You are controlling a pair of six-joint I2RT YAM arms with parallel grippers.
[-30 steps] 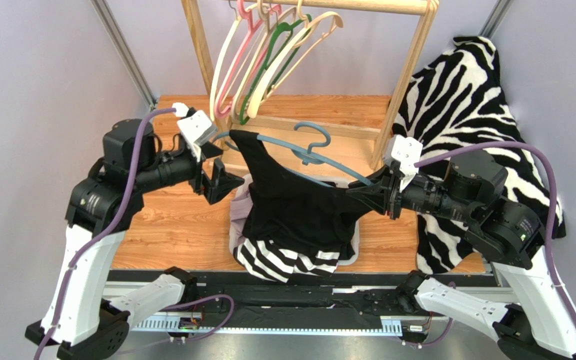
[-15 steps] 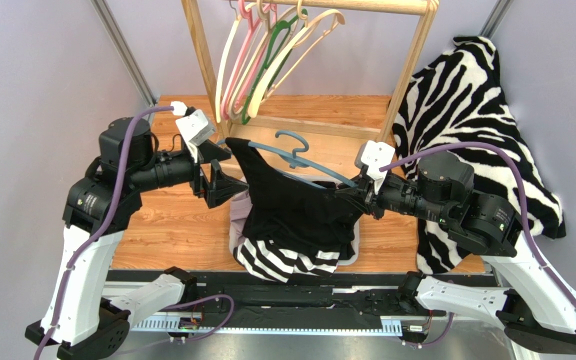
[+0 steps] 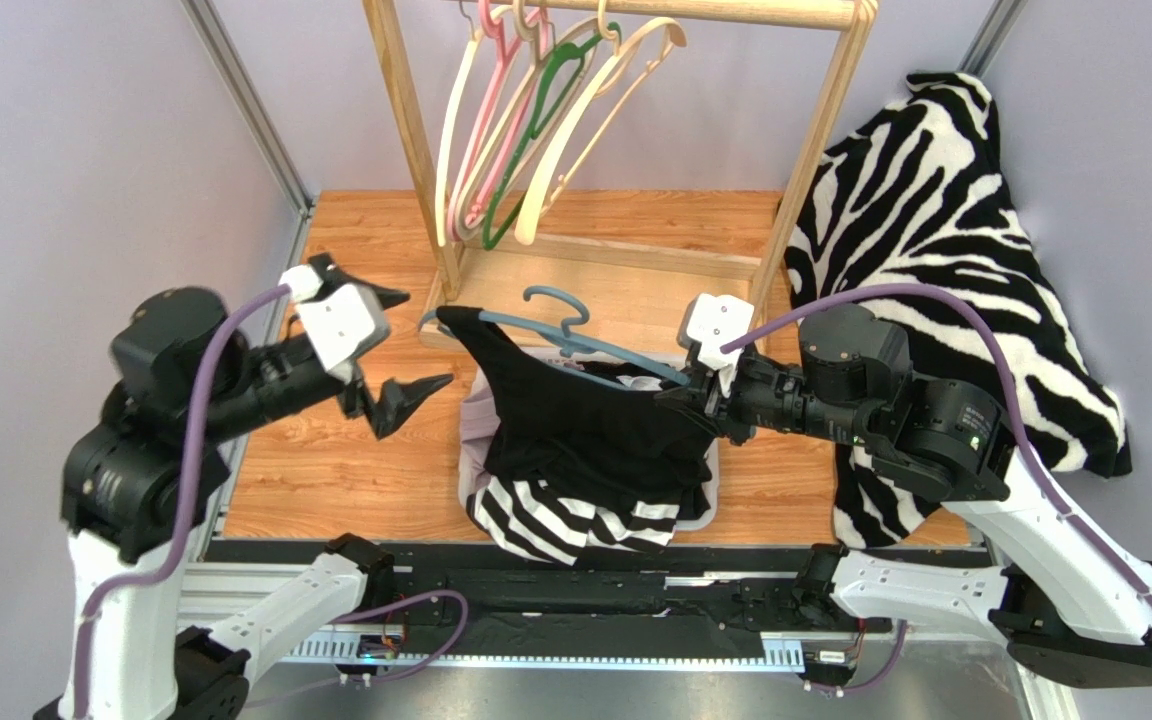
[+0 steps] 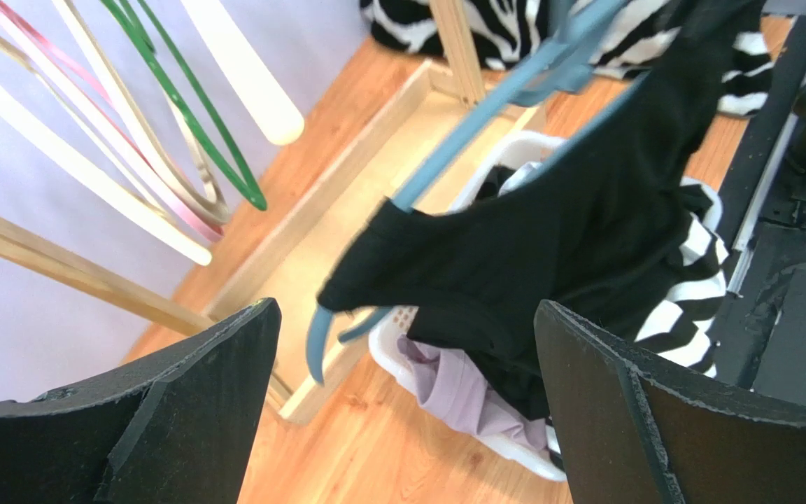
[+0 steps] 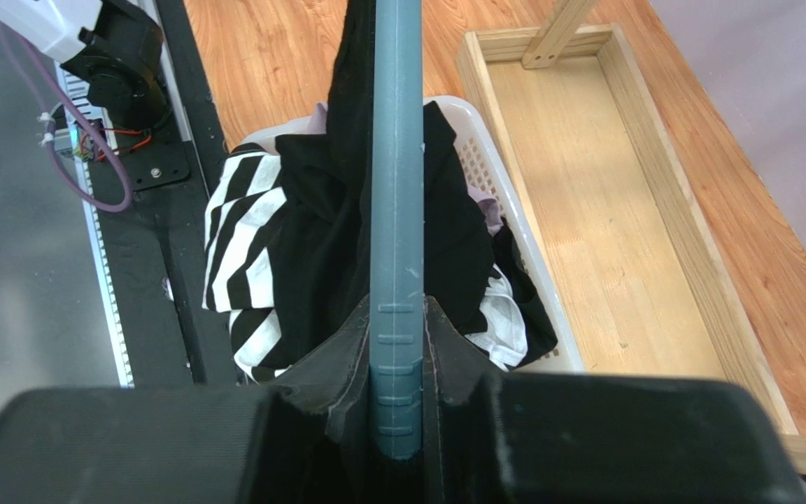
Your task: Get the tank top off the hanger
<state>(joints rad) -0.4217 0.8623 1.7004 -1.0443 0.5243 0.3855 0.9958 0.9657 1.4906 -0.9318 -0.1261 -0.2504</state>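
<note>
A black tank top (image 3: 582, 413) hangs from a blue hanger (image 3: 560, 308) and sags into a white basket (image 5: 502, 200). My right gripper (image 3: 683, 393) is shut on the hanger's right end; in the right wrist view the blue bar (image 5: 395, 158) runs straight out from between the jaws (image 5: 397, 315). My left gripper (image 3: 425, 338) stands wide open to the left of the garment, touching nothing. In the left wrist view the tank top (image 4: 544, 242) still covers the hanger's near arm, and the blue tip (image 4: 316, 347) pokes out below it.
A wooden rack (image 3: 823, 135) behind holds several pink, green and cream hangers (image 3: 537, 135). Zebra-print fabric (image 3: 928, 195) covers the right side. The basket also holds a lilac cloth (image 4: 470, 394) and a striped garment (image 3: 537, 518).
My left gripper has drawn back to the left, away from the tank top, still open. The right gripper has carried the hanger leftward and lower, so the garment sags deeper into the basket.
</note>
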